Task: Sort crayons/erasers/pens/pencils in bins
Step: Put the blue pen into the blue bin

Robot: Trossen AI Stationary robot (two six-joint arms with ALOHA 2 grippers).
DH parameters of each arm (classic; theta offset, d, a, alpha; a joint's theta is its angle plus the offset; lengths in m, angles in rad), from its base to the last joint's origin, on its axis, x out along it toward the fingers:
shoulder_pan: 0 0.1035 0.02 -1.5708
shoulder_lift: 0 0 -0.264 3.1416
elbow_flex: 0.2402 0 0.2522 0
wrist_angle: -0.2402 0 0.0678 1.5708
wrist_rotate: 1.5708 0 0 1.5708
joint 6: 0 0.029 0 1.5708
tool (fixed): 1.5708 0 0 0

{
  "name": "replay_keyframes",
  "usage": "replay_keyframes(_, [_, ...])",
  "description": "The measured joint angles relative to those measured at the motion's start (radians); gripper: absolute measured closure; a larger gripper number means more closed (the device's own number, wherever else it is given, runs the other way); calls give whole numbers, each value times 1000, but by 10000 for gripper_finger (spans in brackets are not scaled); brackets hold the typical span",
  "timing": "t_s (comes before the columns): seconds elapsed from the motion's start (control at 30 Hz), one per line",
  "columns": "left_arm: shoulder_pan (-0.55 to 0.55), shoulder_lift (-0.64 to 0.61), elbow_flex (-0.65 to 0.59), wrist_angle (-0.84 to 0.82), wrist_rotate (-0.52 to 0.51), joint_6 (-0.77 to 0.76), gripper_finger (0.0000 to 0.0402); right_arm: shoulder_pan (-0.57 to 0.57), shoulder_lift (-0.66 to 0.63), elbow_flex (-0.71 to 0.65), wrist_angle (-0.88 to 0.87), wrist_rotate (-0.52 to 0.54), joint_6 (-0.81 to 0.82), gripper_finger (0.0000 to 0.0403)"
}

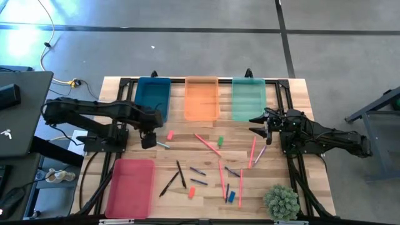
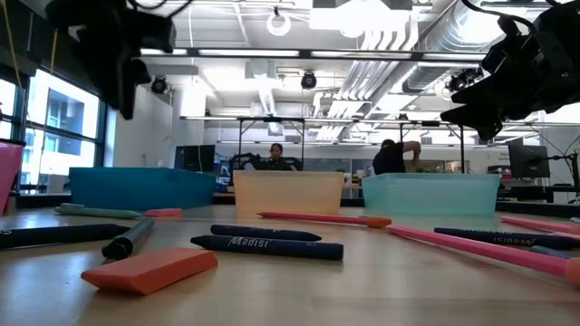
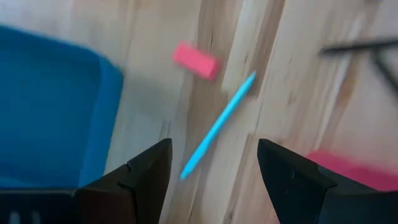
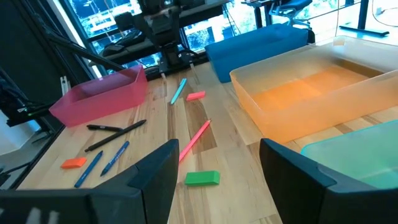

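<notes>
My left gripper [image 1: 149, 139] hangs open above the table in front of the teal bin [image 1: 153, 97]. In the left wrist view [image 3: 214, 149] a light blue-grey pen [image 3: 217, 124] lies on the wood between and beyond its fingers, with a pink eraser [image 3: 196, 60] past it. My right gripper [image 1: 259, 125] is open and empty in the air just in front of the mint bin [image 1: 249, 98]. The orange bin [image 1: 202, 98] stands between the two far bins. The pink-red bin [image 1: 130, 186] stands at the near left. Pink sticks, dark pens and blue crayons lie scattered mid-table.
A green eraser [image 1: 220, 141], an orange eraser [image 1: 191, 192] and a blue eraser [image 1: 232, 196] lie among the sticks. A small green plant [image 1: 281, 201] stands at the near right corner. People sit in the room beyond the table [image 2: 275, 156].
</notes>
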Motion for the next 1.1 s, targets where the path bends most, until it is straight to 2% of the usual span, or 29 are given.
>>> replay_keyframes(0.1, [0, 61, 0, -44, 8, 15, 177, 0, 0, 0, -4, 0, 0, 185])
replay_keyframes(0.23, [-4, 124, 0, -46, 45, 22, 177, 0, 0, 0, -4, 0, 0, 185])
replay_keyframes(0.43, [-17, 221, 0, -46, 48, 29, 177, 0, 0, 0, -4, 0, 0, 185])
replay_keyframes(0.57, [-26, 272, -3, -28, 61, 108, 177, 0, 0, 0, -4, 0, 0, 185])
replay_keyframes(0.8, [-47, 283, -55, 88, 68, 135, 177, 0, 0, 0, -4, 0, 0, 185])
replay_keyframes(1.1, [-52, 283, -138, 97, 64, 133, 177, 0, 0, 0, -6, 0, 0, 185])
